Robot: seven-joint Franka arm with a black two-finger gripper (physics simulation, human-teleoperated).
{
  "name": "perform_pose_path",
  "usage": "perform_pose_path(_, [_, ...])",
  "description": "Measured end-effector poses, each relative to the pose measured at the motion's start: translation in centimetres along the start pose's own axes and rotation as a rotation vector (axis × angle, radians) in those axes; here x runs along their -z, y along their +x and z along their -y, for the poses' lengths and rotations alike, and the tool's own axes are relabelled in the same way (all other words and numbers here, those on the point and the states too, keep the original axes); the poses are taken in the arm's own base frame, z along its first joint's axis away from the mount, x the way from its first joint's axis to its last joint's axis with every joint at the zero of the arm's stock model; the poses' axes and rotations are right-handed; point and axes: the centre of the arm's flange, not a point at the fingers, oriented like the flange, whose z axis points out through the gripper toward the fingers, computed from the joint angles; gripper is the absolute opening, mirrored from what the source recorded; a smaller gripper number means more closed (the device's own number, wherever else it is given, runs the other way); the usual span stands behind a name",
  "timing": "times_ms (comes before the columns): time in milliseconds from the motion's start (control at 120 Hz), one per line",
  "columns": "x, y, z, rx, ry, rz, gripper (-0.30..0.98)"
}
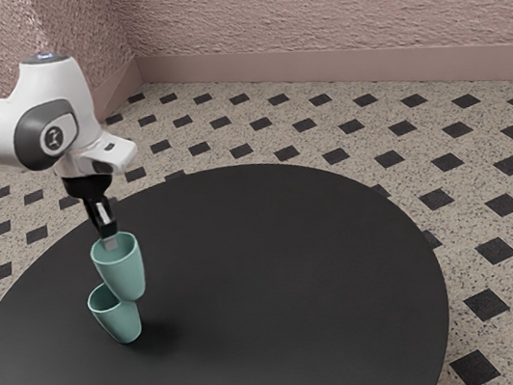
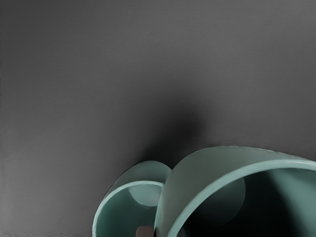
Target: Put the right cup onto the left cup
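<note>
My gripper [image 1: 109,239] points down at the rim of the upper teal cup [image 1: 121,270], pinching its wall. That cup hangs upright above the table, overlapping part of the other teal cup [image 1: 121,321], which is lower and looks slightly tilted. Whether the two cups touch cannot be told. In the wrist view the held cup [image 2: 197,173] looms large beside the other cup [image 2: 117,191], whose open mouth shows. A fingertip [image 2: 144,231] lies against the held cup's outer wall, between the two rims.
The round black table [image 1: 280,277] carries a dark shadow close to the lower cup. Beyond its edge lie the speckled floor [image 1: 476,192] with dark diamonds and a pink textured wall [image 1: 336,14].
</note>
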Motion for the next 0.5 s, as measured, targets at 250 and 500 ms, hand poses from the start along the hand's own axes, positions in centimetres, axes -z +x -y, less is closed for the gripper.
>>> perform_pose_path(250, [0.1,-0.9,0.5,0.014,-0.006,0.020,-0.10])
perform_pose_path(500, [-0.3,-3.1,2.4,0.062,-0.015,0.046,-0.10])
